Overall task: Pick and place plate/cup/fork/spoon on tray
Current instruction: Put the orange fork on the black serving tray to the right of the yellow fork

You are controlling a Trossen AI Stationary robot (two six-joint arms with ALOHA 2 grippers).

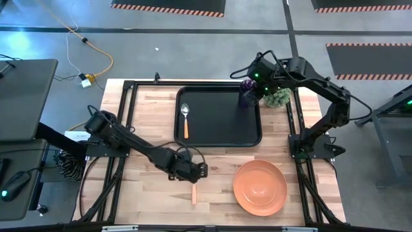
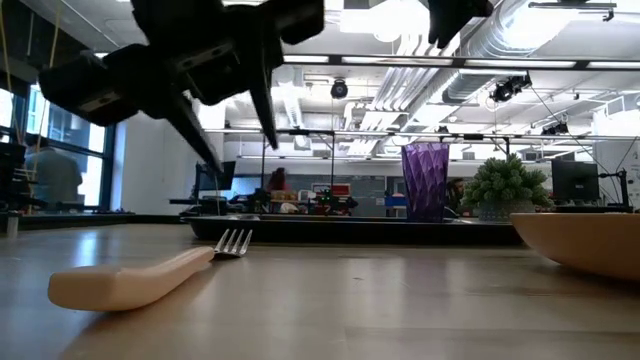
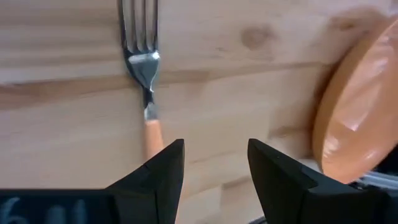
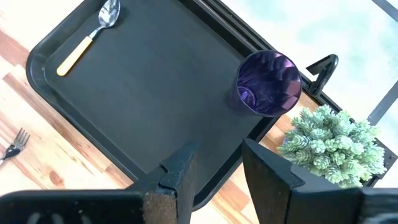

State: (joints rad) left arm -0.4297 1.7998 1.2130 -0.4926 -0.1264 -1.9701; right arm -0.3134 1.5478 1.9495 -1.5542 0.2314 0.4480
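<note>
tray [image 1: 219, 138] middle free; cup [image 1: 248, 93] — plant [image 1: 279, 97] crowd corner

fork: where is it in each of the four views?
High: fork on bare wood under the left end effector, left of the plate.
Low: left foreground, tines at middle.
Left wrist: straight ahead of the fingers.
Right wrist: only tines at the left edge.
Shared landmark: the plate, except in the right wrist view.

I see two dark, jointed arms with black cables looped along them; green lights glow on the right arm's wrist.
</note>
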